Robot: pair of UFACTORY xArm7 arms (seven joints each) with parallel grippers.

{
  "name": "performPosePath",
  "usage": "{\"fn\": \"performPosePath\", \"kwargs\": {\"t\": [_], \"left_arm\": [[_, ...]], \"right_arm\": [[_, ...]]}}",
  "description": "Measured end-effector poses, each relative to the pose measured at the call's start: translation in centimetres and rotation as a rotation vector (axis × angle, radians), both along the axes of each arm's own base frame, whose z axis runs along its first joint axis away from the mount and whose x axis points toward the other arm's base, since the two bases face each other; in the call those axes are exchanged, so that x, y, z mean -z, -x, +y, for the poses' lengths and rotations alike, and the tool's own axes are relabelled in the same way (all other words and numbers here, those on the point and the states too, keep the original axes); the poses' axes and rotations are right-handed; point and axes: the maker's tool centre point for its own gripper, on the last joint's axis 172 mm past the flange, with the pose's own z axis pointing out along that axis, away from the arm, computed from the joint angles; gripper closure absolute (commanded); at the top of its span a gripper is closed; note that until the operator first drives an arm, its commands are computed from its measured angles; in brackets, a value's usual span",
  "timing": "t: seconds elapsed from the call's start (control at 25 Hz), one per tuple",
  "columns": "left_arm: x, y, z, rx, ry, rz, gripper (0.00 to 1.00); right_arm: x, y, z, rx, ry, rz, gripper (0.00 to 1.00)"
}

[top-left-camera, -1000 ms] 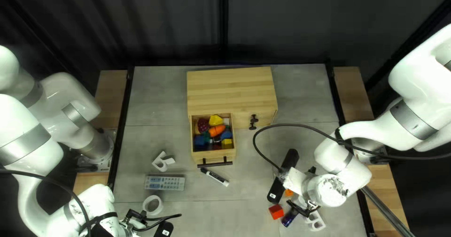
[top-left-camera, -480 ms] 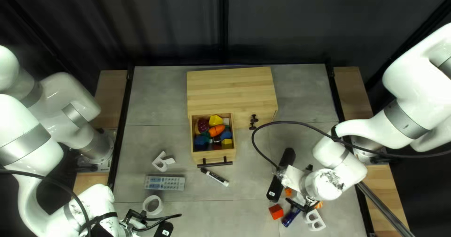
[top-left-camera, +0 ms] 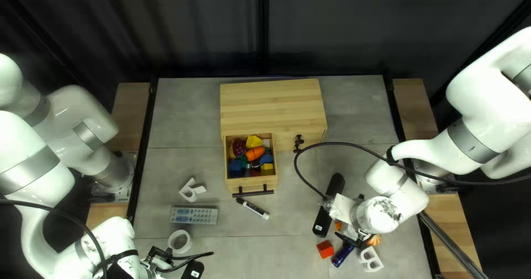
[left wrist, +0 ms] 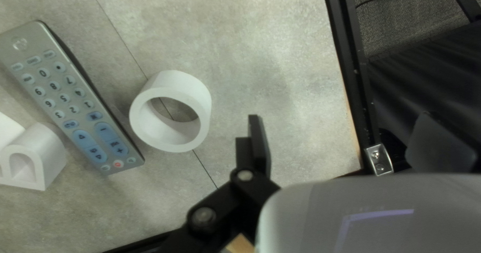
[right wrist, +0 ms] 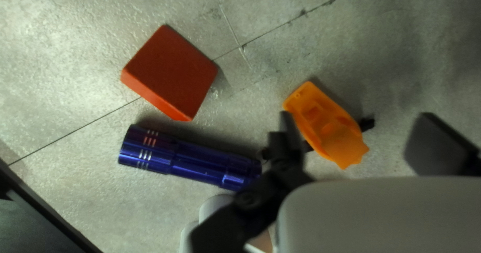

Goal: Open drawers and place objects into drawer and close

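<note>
In the top left view, the wooden cabinet (top-left-camera: 271, 105) has its left drawer (top-left-camera: 226, 171) pulled out, filled with colourful toys (top-left-camera: 255, 154). My left gripper (top-left-camera: 176, 260) is low near a white ring (top-left-camera: 180, 241); my right gripper (top-left-camera: 347, 239) is over the small objects at the lower right. The left wrist view shows my left gripper (left wrist: 345, 142) open and empty, beside the white ring (left wrist: 170, 111). In the right wrist view my right gripper (right wrist: 363, 142) stands open above an orange toy (right wrist: 328, 130), which lies between its fingers. A blue flashlight (right wrist: 193, 160) and red block (right wrist: 170, 75) lie beside them.
A marker (top-left-camera: 253, 207) lies before the drawer handle. The remote (top-left-camera: 194, 215) and a white letter (top-left-camera: 191, 190) are left of it. Another white letter (top-left-camera: 371, 260) and an orange striped object (top-left-camera: 374, 240) lie by my right gripper. A cable loops beside the cabinet.
My right arm has shifted slightly up and left in the top left view, uncovering the orange striped object and more of the white letter. My left arm stays still.
</note>
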Motion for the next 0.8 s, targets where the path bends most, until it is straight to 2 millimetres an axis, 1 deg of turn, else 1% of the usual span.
{"fn": "performPosePath", "kwargs": {"t": [0.16,0.32,0.44,0.52,0.56,0.8], "left_arm": [[0.0,0.0,0.0,0.0,0.0,0.0,0.0],[0.0,0.0,0.0,0.0,0.0,0.0,0.0],[0.0,0.0,0.0,0.0,0.0,0.0,0.0],[0.0,0.0,0.0,0.0,0.0,0.0,0.0],[0.0,0.0,0.0,0.0,0.0,0.0,0.0],[0.0,0.0,0.0,0.0,0.0,0.0,0.0]], "right_arm": [[-0.7,-0.1,0.1,0.005,0.007,0.004,0.95],[-2.1,-0.5,0.0,0.013,0.021,0.004,0.95],[-3.6,-1.3,-0.9,0.024,0.035,0.0,0.96],[-5.0,-2.5,-1.8,0.033,0.048,-0.006,0.96],[-5.9,-3.5,-2.5,0.04,0.057,-0.011,0.96],[-12.0,-10.2,-7.4,0.082,0.123,-0.074,0.96]]}}
